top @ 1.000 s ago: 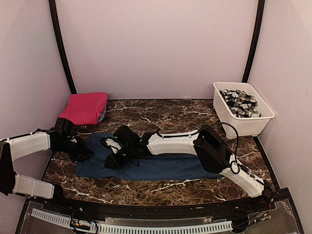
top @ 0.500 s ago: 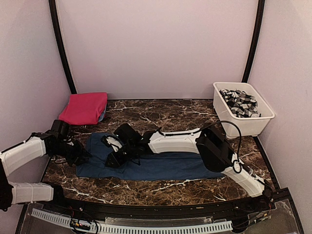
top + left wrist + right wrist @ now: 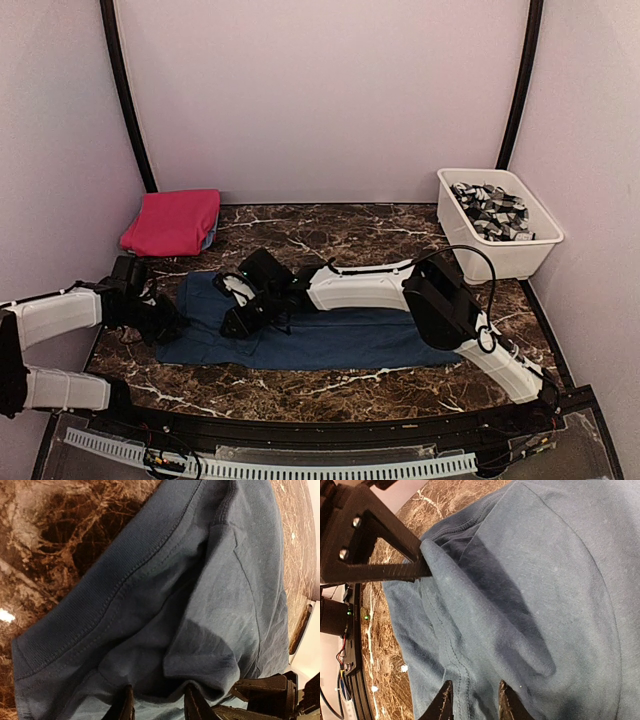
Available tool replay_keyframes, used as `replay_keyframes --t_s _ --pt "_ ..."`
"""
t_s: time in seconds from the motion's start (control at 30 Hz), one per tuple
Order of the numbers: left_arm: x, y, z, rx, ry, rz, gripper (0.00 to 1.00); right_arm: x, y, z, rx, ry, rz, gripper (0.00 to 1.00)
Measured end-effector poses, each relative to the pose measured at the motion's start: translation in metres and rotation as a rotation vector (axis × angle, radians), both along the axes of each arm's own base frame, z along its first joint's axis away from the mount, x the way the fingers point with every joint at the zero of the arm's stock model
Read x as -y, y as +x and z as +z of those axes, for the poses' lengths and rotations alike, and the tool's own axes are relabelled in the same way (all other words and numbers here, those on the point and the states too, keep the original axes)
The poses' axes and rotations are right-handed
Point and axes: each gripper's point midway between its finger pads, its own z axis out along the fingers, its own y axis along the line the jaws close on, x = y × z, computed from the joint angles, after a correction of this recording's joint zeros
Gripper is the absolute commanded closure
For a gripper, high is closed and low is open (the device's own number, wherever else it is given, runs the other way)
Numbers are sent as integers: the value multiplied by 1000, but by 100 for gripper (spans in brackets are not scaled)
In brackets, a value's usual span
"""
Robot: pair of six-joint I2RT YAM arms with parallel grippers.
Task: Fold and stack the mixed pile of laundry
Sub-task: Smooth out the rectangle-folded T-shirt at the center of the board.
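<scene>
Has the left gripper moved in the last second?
Yes, slightly: the left gripper has backed toward the table's near edge, away from the folded pink garment.

Spread shirt: dark navy-blue, plain; reads teal-blue in both wrist views, stitching the same tone.
Under it, table: dark brown marble pattern, white and tan veins.
Far left of shirt, folded cloth: magenta-pink, plain, with a light blue edge beneath.
Far right of shirt, tub: white. The cloth inside is grey and white, blocky pattern.
Both left arm and right arm: white shells, black joints.
Both left hand and right hand: black.
Behind, walls: pale lilac. Curved poles: black.
</scene>
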Motion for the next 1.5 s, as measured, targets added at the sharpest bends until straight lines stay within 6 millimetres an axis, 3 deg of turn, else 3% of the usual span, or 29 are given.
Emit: replay_keyframes --t_s 0.13,0.43,0.7,0.77,0.8,0.97,1.1,1.23,1.4,1.5 --pt "5 -2 -2 21 -29 -19 67 0 1 0 -1 0 -2 71" --pt "9 0 23 138 -70 -21 81 0 1 0 -5 -1 -4 71" --pt "10 -2 -3 40 -54 -35 87 1 1 0 -6 -2 -5 71" --pt "10 -3 -6 35 -52 -44 99 1 1 0 -6 -3 -5 71" --pt "11 -2 -5 37 -54 -48 100 1 1 0 -6 -3 -5 71" --pt "12 -2 6 75 -66 -54 100 1 0 0 -9 -2 -4 68" --pt "11 -10 31 118 -75 -34 100 2 -2 1 -16 -1 3 64" --pt "10 -22 37 68 -85 -13 100 4 -4 12 -13 10 13 61" --pt "8 -47 15 -111 -82 10 100 4 -5 41 11 45 19 60" --pt "7 -57 15 -166 -80 22 100 5 -4 61 32 70 23 59"
